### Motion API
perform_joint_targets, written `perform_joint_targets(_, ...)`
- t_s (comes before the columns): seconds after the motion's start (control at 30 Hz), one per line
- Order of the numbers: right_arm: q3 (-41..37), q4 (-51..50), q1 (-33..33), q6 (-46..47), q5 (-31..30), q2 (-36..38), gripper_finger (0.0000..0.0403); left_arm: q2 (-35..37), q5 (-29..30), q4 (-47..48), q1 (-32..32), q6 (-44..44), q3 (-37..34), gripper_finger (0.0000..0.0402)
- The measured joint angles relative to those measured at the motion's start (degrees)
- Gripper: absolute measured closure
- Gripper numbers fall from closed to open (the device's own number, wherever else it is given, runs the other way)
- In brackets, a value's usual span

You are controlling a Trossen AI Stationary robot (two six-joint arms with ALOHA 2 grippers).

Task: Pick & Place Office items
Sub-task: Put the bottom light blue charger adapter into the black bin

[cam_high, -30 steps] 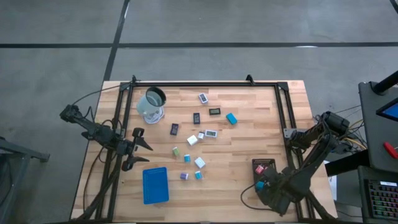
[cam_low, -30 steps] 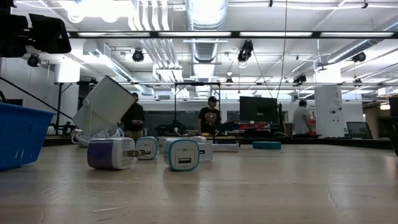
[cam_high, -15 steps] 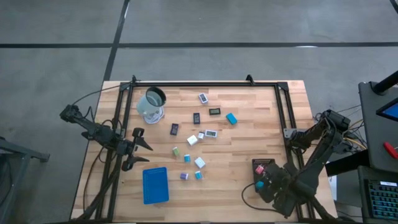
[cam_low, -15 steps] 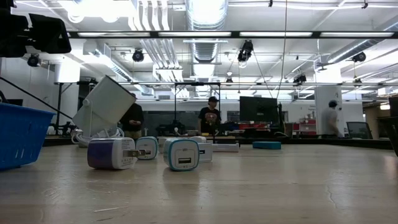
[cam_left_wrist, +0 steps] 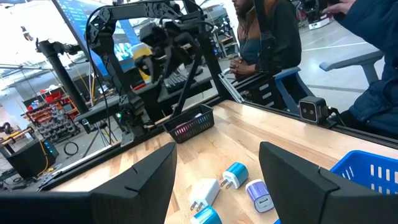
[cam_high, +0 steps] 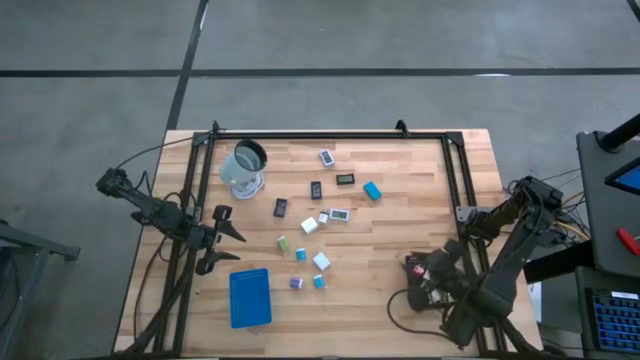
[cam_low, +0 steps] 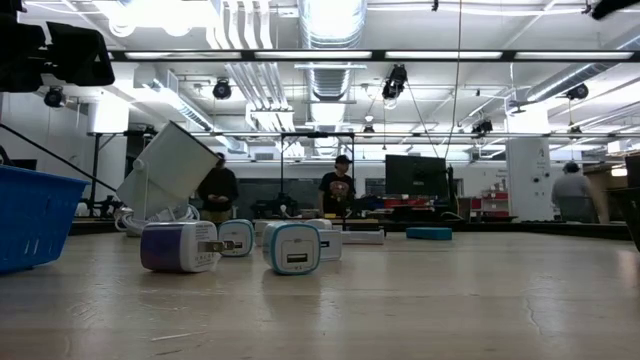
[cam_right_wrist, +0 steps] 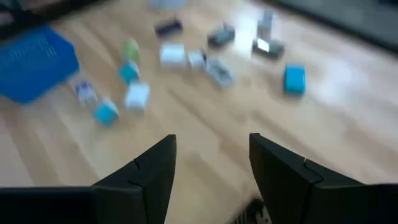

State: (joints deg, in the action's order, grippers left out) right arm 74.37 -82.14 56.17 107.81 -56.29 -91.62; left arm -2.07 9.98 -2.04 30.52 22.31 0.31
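Both grippers [cam_high: 222, 238] [cam_high: 418, 292] open, empty, above wooden table [cam_high: 400, 215]; people [cam_low: 338, 188] stand behind.

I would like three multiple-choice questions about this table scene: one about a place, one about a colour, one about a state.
1. Where is the blue tray?
A. at the table's near left, by the left arm
B. at the far right corner
C. under the clear cup

2. What colour is the basket beside the right tool?
A. white
B. black
C. yellow

3. How do the left tool's fingers stand?
A. shut on a charger
B. shut on nothing
C. open, holding nothing

Answers:
1. A: the high view shows it near the left arm.
2. B: its dark mesh shows in the high view and the left wrist view.
3. C: the left wrist view shows a bare gap between the fingers.
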Motion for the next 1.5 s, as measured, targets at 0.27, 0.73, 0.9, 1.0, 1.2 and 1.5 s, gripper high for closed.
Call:
perform_joint_targets(0.27, -0.24, 0.22, -6.26, -5.58, -11.84, -2.25, 0.0204, -0.01, 0.00, 0.02, -0.01, 0.00, 0.00, 0.0168)
perform_joint_targets(0.73, -0.35, 0.69, -21.86, -2.67, -14.43, -9.02, 0.0204, -0.01, -0.03, 0.02, 0.00, 0.00, 0.00, 0.0168)
perform_joint_targets(0.9, -0.42, 0.81, -26.42, -3.73, -14.20, -11.75, 0.0204, -0.01, -0.03, 0.02, -0.01, 0.01, 0.00, 0.0168)
perform_joint_targets(1.0, -0.46, 1.29, -28.28, -4.79, -14.05, -13.24, 0.0208, -0.01, -0.03, 0.02, -0.01, 0.00, 0.00, 0.0168)
perform_joint_targets(1.2, -0.54, 2.40, -29.68, -9.28, -14.24, -14.31, 0.0216, 0.01, -0.03, 0.02, -0.02, 0.01, 0.00, 0.0168)
perform_joint_targets(1.5, -0.68, 5.28, -32.24, -17.93, -17.27, -13.99, 0.0216, 0.00, -0.03, 0.02, -0.01, 0.02, -0.01, 0.0168)
